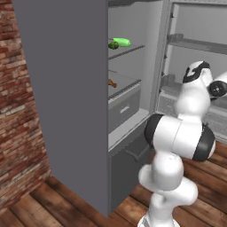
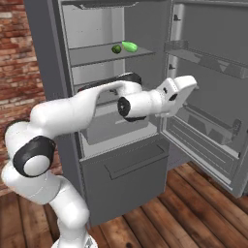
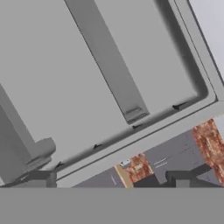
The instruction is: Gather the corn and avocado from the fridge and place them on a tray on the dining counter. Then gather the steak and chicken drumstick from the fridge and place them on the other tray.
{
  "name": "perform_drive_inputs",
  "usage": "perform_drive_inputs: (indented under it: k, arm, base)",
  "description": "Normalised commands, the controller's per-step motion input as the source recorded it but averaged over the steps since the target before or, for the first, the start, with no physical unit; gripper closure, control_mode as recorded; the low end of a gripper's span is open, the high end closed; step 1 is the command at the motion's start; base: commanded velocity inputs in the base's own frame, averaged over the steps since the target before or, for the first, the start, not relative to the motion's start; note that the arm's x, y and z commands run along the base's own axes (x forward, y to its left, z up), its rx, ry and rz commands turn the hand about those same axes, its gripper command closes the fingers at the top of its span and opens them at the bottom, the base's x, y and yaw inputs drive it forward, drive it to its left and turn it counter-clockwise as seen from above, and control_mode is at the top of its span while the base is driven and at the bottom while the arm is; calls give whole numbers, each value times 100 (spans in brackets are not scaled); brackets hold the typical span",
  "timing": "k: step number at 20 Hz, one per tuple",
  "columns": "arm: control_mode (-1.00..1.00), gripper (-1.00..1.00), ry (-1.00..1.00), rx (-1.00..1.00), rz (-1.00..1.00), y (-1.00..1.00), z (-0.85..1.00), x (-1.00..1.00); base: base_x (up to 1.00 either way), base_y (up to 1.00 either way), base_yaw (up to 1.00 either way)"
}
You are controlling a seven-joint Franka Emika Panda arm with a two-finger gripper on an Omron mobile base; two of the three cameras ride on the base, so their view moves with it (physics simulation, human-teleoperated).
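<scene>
While fridge (image 2: 116, 160) stood open:
claw (image 3: 109, 181): wide, empty, facing door (image 2: 208, 87)
avocado (image 2: 116, 49): touching corn (image 2: 129, 46), upper shelf (image 2: 97, 54)

The fridge (image 2: 121, 184) stands open, grey outside and pale inside, its door (image 2: 208, 97) swung wide to the right. On an upper shelf (image 2: 92, 54) lie the corn (image 2: 129, 46), a bright green husked ear resting on its side, and the avocado (image 2: 116, 49), small, dark green and round, touching its left end. One shelf lower, toward the middle, lies a small brown chicken drumstick (image 1: 112, 83).
</scene>
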Motion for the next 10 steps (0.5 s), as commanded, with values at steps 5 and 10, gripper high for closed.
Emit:
perform_drive_inputs:
  k: [5,10]
  arm:
    - [-100,-100,3,4,4,71,10,-77]
    - [-100,-100,6,5,7,82,10,-45]
  base:
    - [0,0,0]
    - [0,0,0]
